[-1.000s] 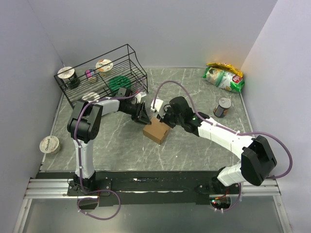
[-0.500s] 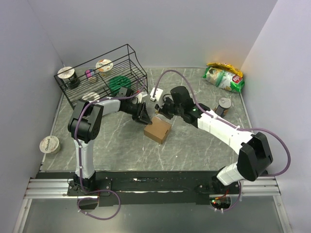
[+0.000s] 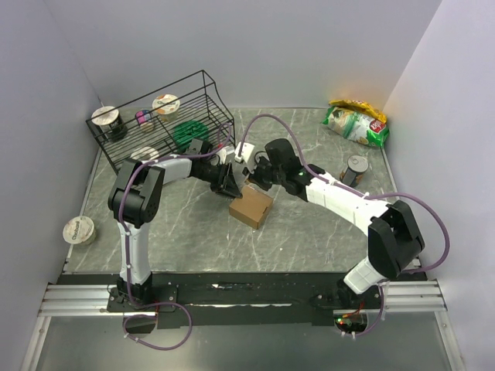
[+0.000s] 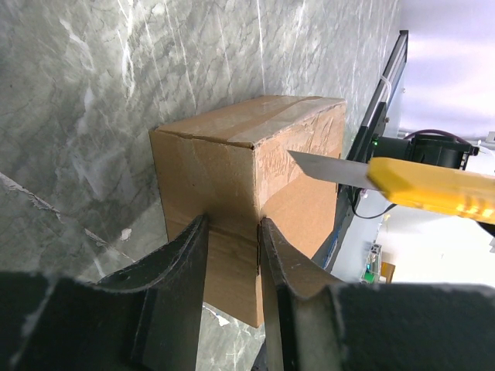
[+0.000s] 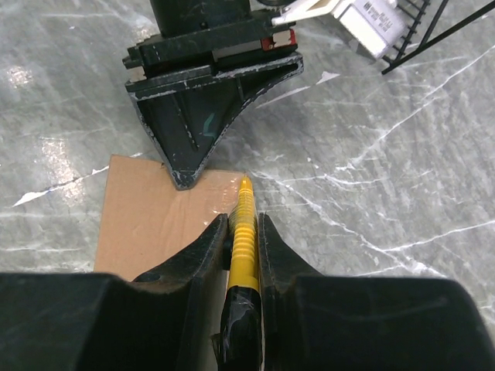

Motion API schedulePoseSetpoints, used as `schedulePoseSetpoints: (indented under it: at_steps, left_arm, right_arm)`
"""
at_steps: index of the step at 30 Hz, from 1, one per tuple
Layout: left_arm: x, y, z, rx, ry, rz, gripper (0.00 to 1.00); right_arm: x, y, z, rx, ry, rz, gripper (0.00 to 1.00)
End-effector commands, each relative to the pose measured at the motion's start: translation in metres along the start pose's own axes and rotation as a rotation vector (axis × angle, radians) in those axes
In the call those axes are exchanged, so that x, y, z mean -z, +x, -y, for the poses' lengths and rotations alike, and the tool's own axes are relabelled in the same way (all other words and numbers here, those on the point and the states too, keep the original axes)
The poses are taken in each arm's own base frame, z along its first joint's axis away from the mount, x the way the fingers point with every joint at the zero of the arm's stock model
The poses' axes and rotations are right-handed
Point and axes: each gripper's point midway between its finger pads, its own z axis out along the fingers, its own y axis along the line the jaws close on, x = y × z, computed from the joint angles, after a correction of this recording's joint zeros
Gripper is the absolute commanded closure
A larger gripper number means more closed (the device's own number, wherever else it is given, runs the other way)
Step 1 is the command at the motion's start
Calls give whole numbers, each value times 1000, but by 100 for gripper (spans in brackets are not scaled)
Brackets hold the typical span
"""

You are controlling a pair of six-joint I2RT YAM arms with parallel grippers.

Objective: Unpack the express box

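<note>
The express box [image 3: 250, 207], a small brown carton with clear tape along its top, sits mid-table. My left gripper [image 3: 234, 188] comes in from the rack side and is shut on the box's [image 4: 232, 170] near upright corner, one finger [image 4: 182, 263] against each face. My right gripper [image 3: 257, 175] hovers over the box's far edge, shut on a yellow utility knife [image 5: 244, 232]. The knife's bare blade [image 4: 325, 166] points at the top of the box's [image 5: 155, 224] side face, just beside the left gripper's [image 4: 232, 220] fingers. The flaps are closed.
A black wire rack [image 3: 162, 116] with cups and a green item stands at the back left. A green snack bag [image 3: 356, 124] lies at the back right, a can [image 3: 356, 170] in front of it. A lidded cup [image 3: 79, 229] lies at the left edge.
My right arm has swung the knife left and toward the back, from the box's right side to its far edge near the left gripper. The left gripper and box have stayed put.
</note>
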Motion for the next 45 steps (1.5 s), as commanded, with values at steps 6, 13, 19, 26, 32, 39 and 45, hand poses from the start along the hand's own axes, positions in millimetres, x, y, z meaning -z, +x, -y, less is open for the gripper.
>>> schedulePoseSetpoints:
  at_steps: [6, 13, 19, 26, 32, 39, 45]
  left_arm:
    - [-13, 10, -40, -12, -162, -15, 97]
    - [-13, 11, -40, -9, -162, -16, 98]
    - [-14, 11, -41, -9, -162, -18, 98]
    - [-13, 11, -41, -7, -163, -18, 98]
    - [-14, 12, -42, -7, -162, -20, 98]
    - [-14, 12, -42, -7, -161, -21, 98]
    - [-15, 13, -42, -4, -160, -24, 98]
  right_arm:
    - [-6, -12, 7, 12, 30, 33, 100]
    - [-8, -9, 4, 2, 18, 22, 100]
    - [-9, -5, 1, -1, 8, 9, 100]
    - [-11, -2, -1, -16, 3, -9, 100]
    - [-8, -6, -1, -21, 7, -8, 100]
    - [-9, 2, 4, -4, 50, -34, 100]
    - [0, -14, 8, -3, 69, 23, 100]
